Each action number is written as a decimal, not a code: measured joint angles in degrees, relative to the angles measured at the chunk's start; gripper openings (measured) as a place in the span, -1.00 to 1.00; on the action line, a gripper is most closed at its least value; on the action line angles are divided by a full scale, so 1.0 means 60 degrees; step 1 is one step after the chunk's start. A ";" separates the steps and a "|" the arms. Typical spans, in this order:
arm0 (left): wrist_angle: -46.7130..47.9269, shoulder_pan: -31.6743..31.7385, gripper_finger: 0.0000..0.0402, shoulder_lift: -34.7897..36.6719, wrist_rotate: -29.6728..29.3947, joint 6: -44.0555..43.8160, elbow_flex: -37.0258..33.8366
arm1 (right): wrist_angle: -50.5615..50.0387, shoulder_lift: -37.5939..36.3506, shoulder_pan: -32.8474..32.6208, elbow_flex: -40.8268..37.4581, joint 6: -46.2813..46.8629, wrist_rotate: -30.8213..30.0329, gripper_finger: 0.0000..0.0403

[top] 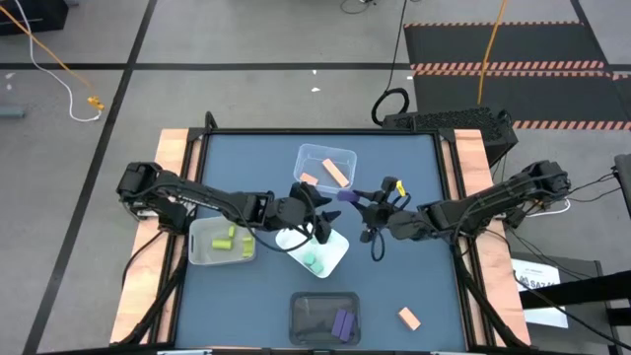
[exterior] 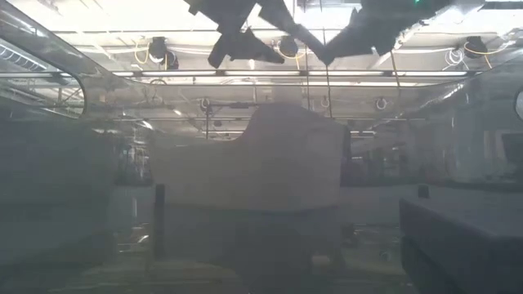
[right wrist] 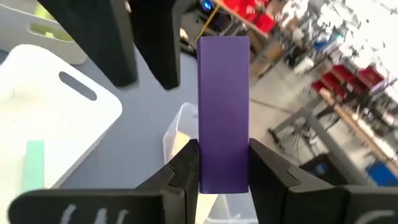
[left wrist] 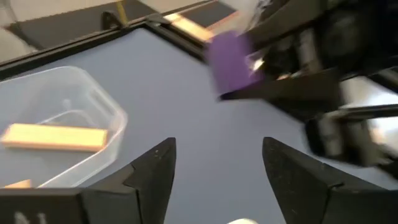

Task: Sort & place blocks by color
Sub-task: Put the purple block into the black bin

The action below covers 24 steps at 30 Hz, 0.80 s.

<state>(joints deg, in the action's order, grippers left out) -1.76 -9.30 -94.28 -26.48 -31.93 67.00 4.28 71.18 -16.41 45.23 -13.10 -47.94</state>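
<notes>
My right gripper is shut on a purple bar and holds it above the table's middle. My left gripper is open and faces that bar from the table's left, close to it but apart. Two salmon blocks lie in the far clear bin. Yellow-green blocks lie in the left grey bin. Two mint blocks lie in the white bin, and a purple block in the dark bin. One salmon block rests on the table. My right gripper pinches the purple bar between its two fingers at the bar's near end. The fingers come level from the table's right. The bar lies along them and sticks out past the fingertips toward my left gripper, lifted clear of the table.
The four bins stand around the table's middle, and both grippers hover over the gap between the far clear bin and the white bin. Bare blue table shows at the right and near right. A clear bin wall fills most of the low view.
</notes>
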 joint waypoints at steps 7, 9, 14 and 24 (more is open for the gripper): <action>-0.1043 0.0209 0.21 0.0000 0.0932 -0.0444 -0.0002 | -0.0209 0.0412 0.0045 0.0000 0.0495 -0.0028 -0.56; -0.0977 0.0238 0.18 -0.0007 0.0973 -0.0743 -0.0009 | -0.0158 0.0612 0.0041 0.0004 0.0330 -0.0054 -0.56; -0.0689 0.0340 0.03 -0.0007 0.0981 -0.1492 -0.0014 | 0.0648 0.1007 0.0041 0.0004 -0.0355 -0.0036 -0.56; -0.0569 0.0506 -0.47 -0.0007 0.0918 -0.1717 -0.0010 | 0.1332 0.1290 0.0029 0.0004 -0.1039 -0.0206 -0.56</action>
<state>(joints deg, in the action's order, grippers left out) -5.17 -6.26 -94.32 -20.98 -42.24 66.94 12.27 78.91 -16.23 45.25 -19.34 -49.18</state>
